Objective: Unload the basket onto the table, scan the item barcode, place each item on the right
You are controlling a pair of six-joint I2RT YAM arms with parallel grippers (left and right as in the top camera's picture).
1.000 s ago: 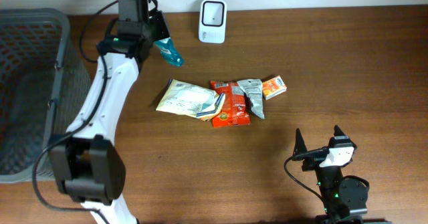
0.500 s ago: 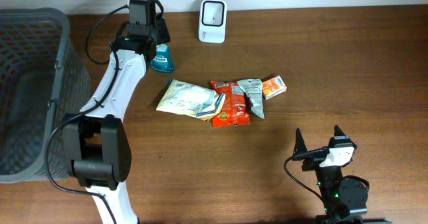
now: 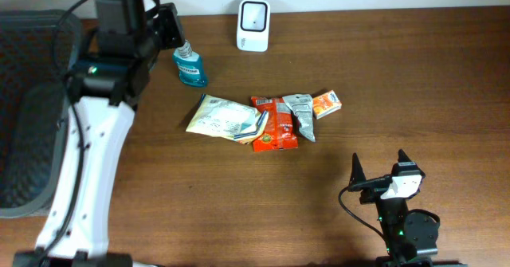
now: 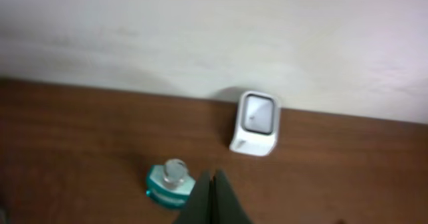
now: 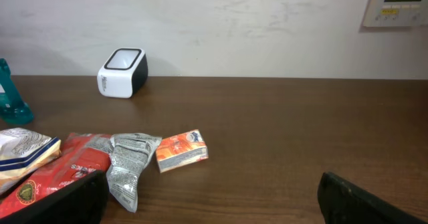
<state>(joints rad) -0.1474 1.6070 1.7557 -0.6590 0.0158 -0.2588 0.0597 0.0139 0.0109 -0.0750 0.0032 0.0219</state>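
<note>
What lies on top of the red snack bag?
A crumpled silver wrapper overlaps the right edge of the red snack bag. The bag's print beneath that overlap is hidden, as is its underside.

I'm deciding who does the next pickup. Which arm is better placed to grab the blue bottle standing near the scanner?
Left. The left gripper hangs shut well above the bottle, close to the scanner. The right gripper is open but sits far away, past the snack packets.
</note>
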